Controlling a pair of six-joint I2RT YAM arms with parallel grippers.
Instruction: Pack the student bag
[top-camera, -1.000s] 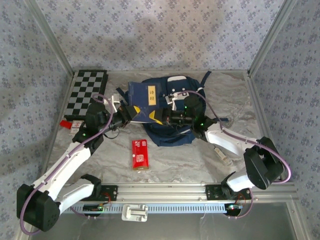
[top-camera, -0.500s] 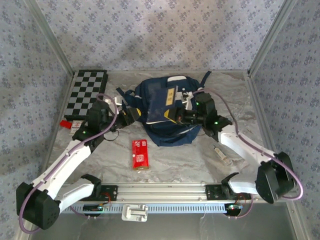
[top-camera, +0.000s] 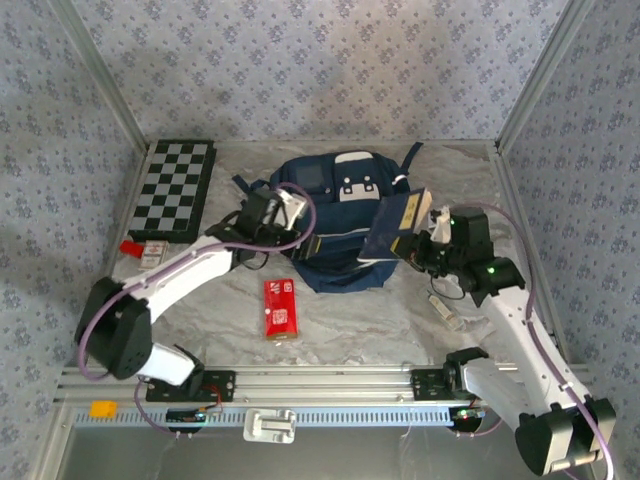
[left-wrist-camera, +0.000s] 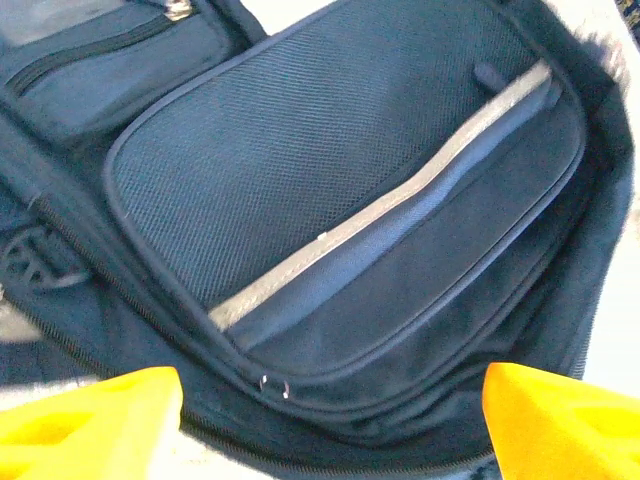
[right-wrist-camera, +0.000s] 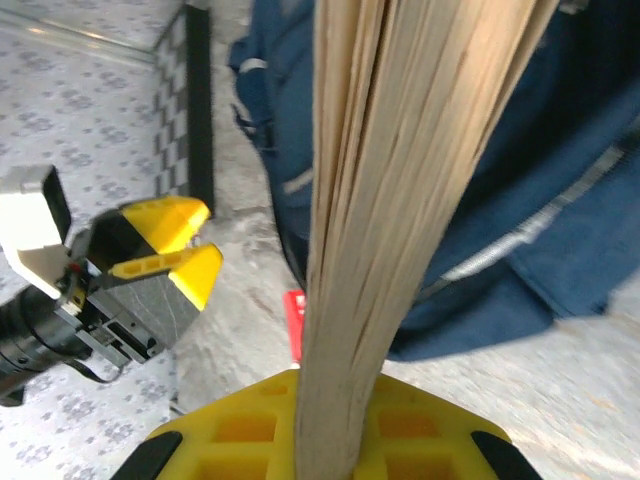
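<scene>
On the worktop (top-camera: 350, 330), toward the back, we see the bag (top-camera: 335, 265); the left claw (top-camera: 283, 208) hangs open over its left side, while the right claw (top-camera: 412, 245) grips a book (top-camera: 395, 225) at its right edge.

A table covered in crinkled silvery sheeting (top-camera: 350, 335) is shown. On it are laid a large navy blue fabric backpack (top-camera: 330, 270) at mid-rear, a black-and-white chequered board (top-camera: 178, 188) at far left, a flat red packet (top-camera: 279, 309) near the backpack's front, and a small pale oblong object (top-camera: 445, 310) at right.

White arms (top-camera: 190, 268), black joints (top-camera: 118, 335), purple cables (top-camera: 82, 340), yellow gripper fingers (left-wrist-camera: 90, 420).
</scene>
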